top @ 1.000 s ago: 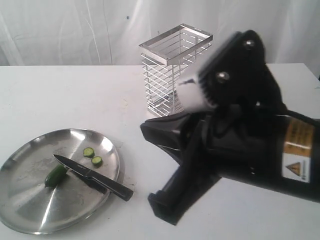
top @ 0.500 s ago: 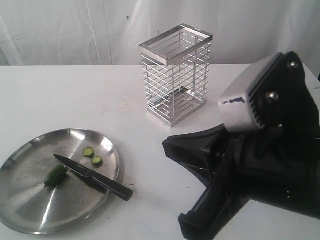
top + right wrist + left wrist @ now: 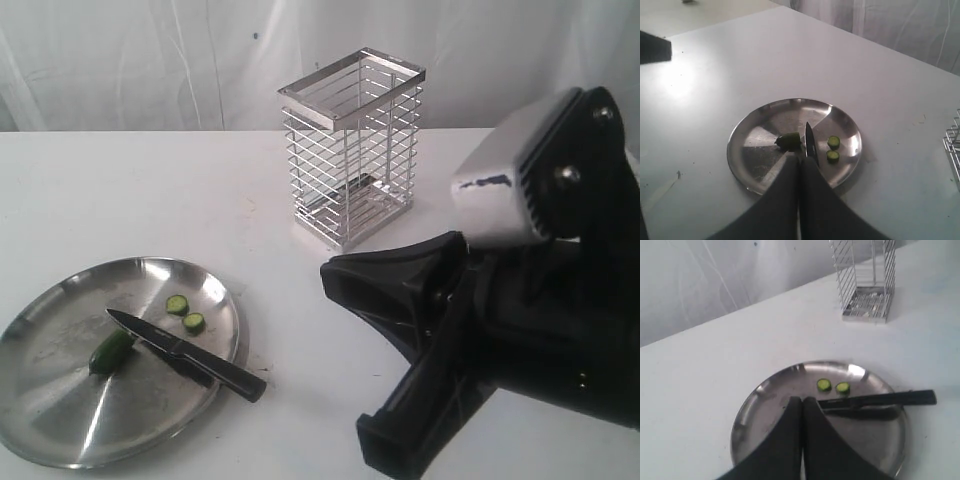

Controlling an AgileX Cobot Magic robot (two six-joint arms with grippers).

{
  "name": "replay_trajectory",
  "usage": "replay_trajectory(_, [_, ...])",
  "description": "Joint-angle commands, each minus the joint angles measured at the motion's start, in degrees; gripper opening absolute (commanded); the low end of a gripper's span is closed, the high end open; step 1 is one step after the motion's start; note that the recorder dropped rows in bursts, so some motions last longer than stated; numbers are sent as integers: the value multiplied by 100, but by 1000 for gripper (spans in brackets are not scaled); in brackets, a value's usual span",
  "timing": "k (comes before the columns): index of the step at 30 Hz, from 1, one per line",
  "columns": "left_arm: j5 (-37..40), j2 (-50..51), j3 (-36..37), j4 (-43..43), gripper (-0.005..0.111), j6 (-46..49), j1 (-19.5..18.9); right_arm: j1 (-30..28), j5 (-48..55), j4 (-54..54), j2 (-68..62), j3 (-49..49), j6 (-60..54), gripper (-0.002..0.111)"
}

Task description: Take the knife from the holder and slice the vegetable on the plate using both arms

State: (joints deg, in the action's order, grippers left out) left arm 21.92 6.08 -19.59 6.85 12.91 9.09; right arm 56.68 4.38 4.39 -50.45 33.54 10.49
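A white table (image 3: 150, 190) stood before a pale curtain. In the exterior view the wire holder (image 3: 350, 148) stood beyond the right arm (image 3: 500, 340), whose gripper was in view; the knife (image 3: 185, 352) lay across the plate (image 3: 60, 420), blade against the cucumber piece (image 3: 110, 351). In the left wrist view the left gripper (image 3: 802, 402), fingers pressed together and empty, hovered over the plate, two slices (image 3: 833, 386) just ahead. In the right wrist view the right gripper (image 3: 800, 159) was likewise closed on nothing, the knife and cucumber just beyond its tips.
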Motion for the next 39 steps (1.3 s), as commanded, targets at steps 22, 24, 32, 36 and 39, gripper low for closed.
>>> replay_trajectory(22, [17,-608,1892,-189,0,-34,22,-18,-57,-18,395,-296,296,0])
replay_trajectory(24, [17,-608,1892,-189,0,-34,22,-18,-57,-18,395,-296,296,0])
replay_trajectory(32, [17,-608,1892,-189,0,-34,22,-18,-110,136,400,-296,69,0])
replay_trajectory(36, [17,-608,1892,-189,0,-18,22,-244,178,176,847,-359,-843,0])
replay_trajectory(39, [17,-608,1892,-189,0,-18,22,-920,178,96,1370,-665,-721,0])
